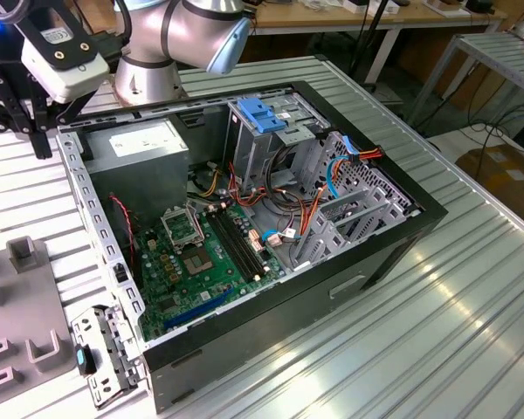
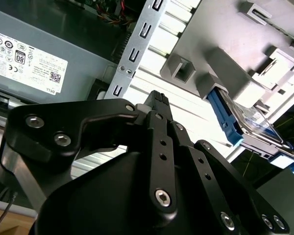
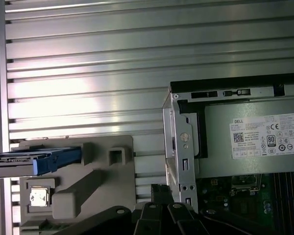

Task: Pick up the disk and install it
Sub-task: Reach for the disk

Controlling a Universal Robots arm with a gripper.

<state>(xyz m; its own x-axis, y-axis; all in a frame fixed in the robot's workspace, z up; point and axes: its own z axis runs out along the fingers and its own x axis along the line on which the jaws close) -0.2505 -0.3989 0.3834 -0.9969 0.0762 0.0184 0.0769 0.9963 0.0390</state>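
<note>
On the ribbed metal table [image 1: 472,288], at the exterior view's left of the open computer case [image 1: 271,327], sits a grey fixture [image 3: 88,186]. The disk [image 3: 39,160] stands on edge in that fixture, outside the case. Its blue side rail shows in both wrist views, and one end projects past the fixture block.

My gripper [image 2: 152,104] hangs over the strip of table between the fixture and the case's perforated metal frame. It is close beside the frame and apart from the disk. Its fingertips sit pressed together with nothing between them, so I hold nothing.

My arm [image 1: 183,35] is over the far left corner of the case.

Inside the case:
- The grey power supply [image 1: 144,144] lies at the far left.
- The motherboard [image 1: 192,262] lies nearer.
- A light-blue bracket [image 1: 260,113] sits on top of the metal drive cage [image 1: 249,161].
- Orange and blue cables run to the right of the cage.
</note>
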